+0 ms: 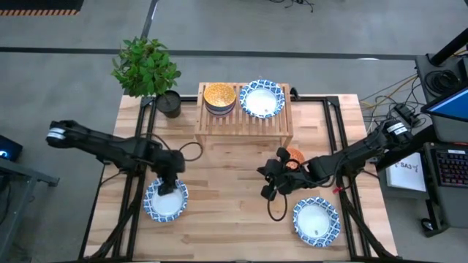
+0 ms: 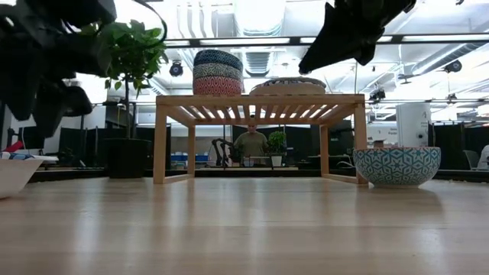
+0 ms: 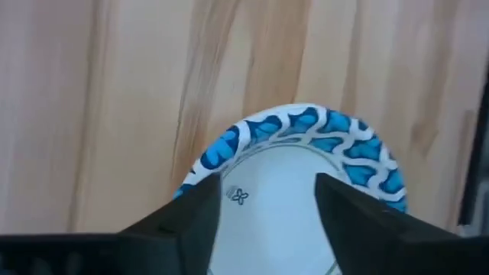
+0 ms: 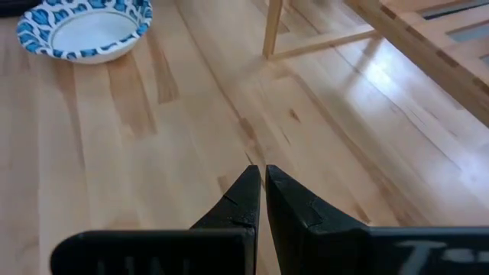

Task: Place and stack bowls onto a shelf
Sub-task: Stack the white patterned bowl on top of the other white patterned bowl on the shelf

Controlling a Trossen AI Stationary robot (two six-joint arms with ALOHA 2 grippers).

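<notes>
The light-wood shelf (image 1: 245, 120) holds a stack of small bowls (image 1: 219, 97) with a yellow inside on top. Next to the stack on the shelf sits a wide blue-rimmed bowl (image 1: 262, 98). My left gripper (image 1: 170, 183) is open above another wide bowl (image 1: 166, 199) on the table's near left. In the left wrist view its fingers (image 3: 195, 221) stand over that bowl's white centre (image 3: 275, 183) without touching it. My right gripper (image 1: 269, 183) is shut and empty, raised over bare table mid-right. A small orange bowl (image 1: 295, 155) rests on the table beside the right arm. A third wide bowl (image 1: 316, 221) sits near right.
A dark pot (image 1: 170, 104) with a green plant (image 1: 146, 66) stands at the shelf's left end. Bare wood lies between the two near bowls and in front of the shelf (image 2: 260, 137). A person (image 2: 250, 145) shows in the room beyond the table.
</notes>
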